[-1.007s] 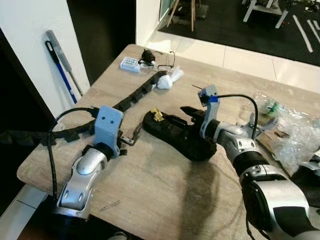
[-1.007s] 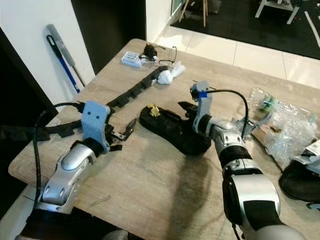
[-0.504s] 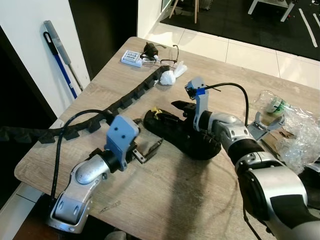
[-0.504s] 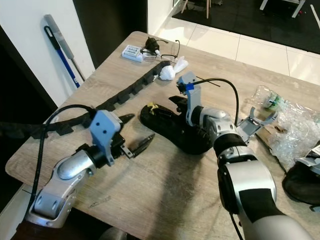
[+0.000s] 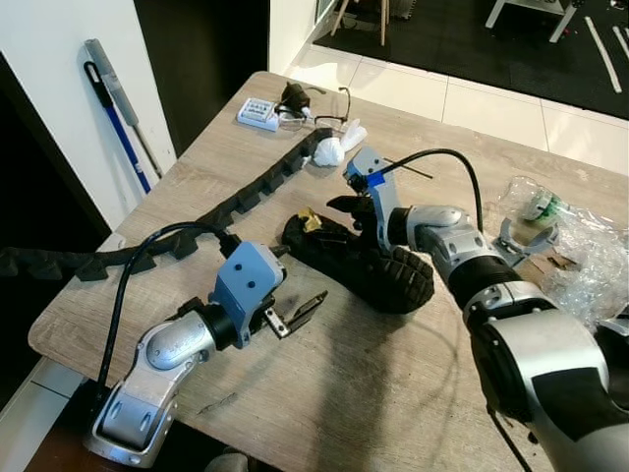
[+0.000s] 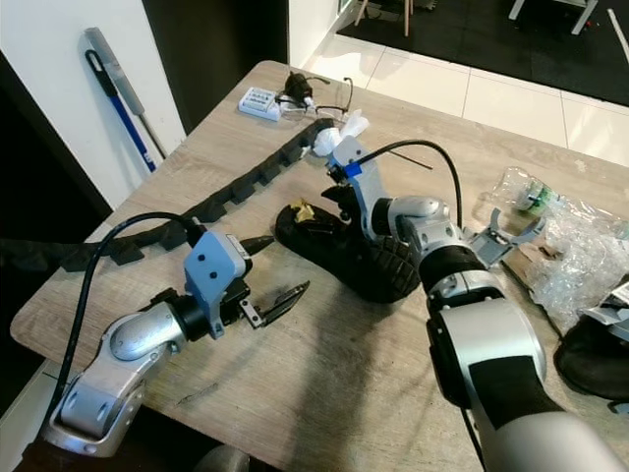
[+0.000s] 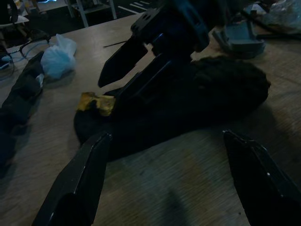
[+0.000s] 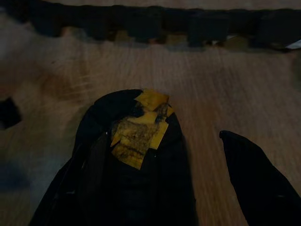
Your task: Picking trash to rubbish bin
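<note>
The right gripper (image 8: 164, 155), fingers spread, hovers over the yellow scrap (image 8: 139, 125) on the black shoe (image 5: 366, 264). At the shoe's 7 o'clock, the left gripper (image 5: 296, 297) gapes wide above the table (image 5: 393, 393).

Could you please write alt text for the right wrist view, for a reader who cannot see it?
A crumpled yellow scrap of paper lies on the end of a long black rubbery object on a wooden table, between the right gripper's open black fingers. A black segmented cable chain crosses the table beyond.

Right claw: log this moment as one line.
right claw: open over yellow scrap | scrap on black shoe | left claw: open, beside shoe
</note>
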